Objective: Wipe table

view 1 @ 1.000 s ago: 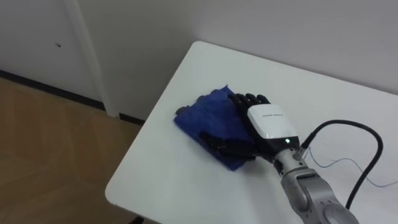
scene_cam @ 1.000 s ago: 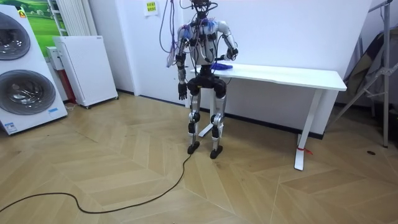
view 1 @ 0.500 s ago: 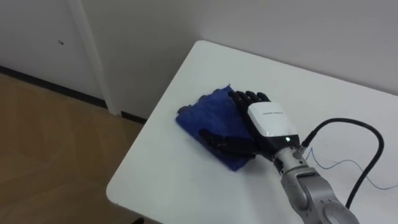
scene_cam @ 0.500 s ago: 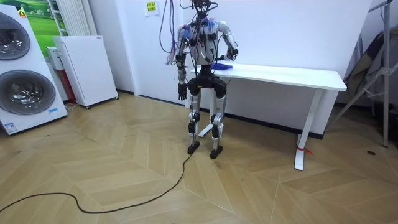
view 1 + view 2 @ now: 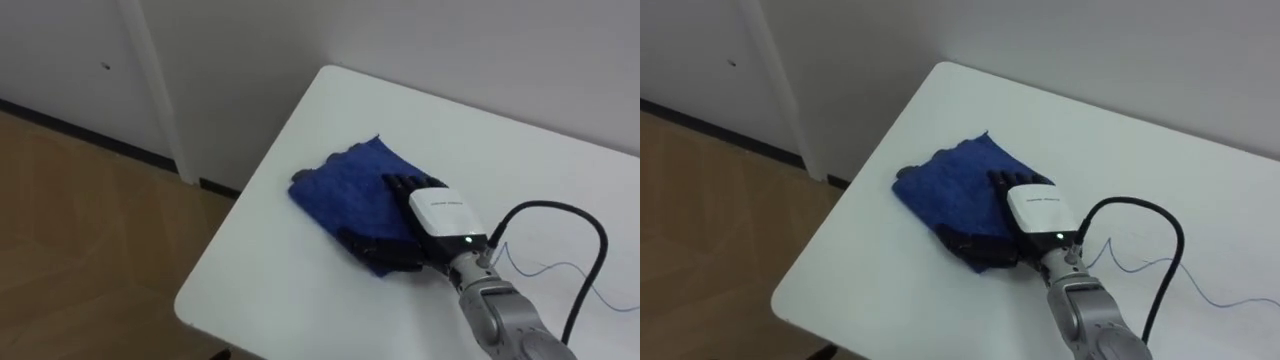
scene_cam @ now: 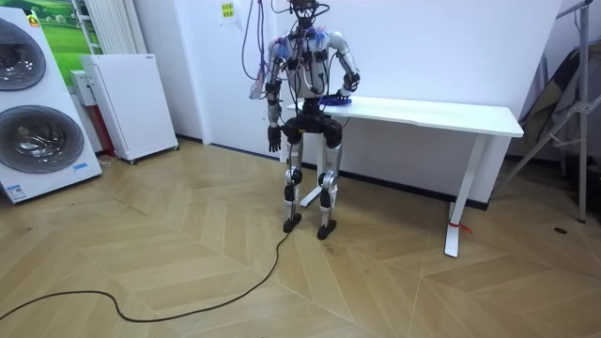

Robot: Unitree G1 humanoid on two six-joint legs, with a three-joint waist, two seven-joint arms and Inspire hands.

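Observation:
A blue cloth [image 5: 350,190] lies on the white table [image 5: 300,290] near its left end. My right hand [image 5: 440,215] rests flat on the cloth's near right part, open, fingers straight and pressed onto the fabric, thumb spread towards the near edge. The right eye view has the same hand [image 5: 1035,210] on the cloth [image 5: 950,185]. In the room view I stand at the table's left end [image 6: 441,115], right arm reaching over the cloth [image 6: 333,97]. My left hand [image 6: 273,141] hangs by my side.
A thin wire [image 5: 560,270] lies on the table to the right of my hand. The table's left edge drops to wooden floor beside a white upright strip [image 5: 155,80] on the wall. The room has washing machines [image 6: 33,113] and a white cabinet [image 6: 131,103].
My right hand has come down onto the cloth. More of the cloth's far part is now bare and its far corner has stayed in place.

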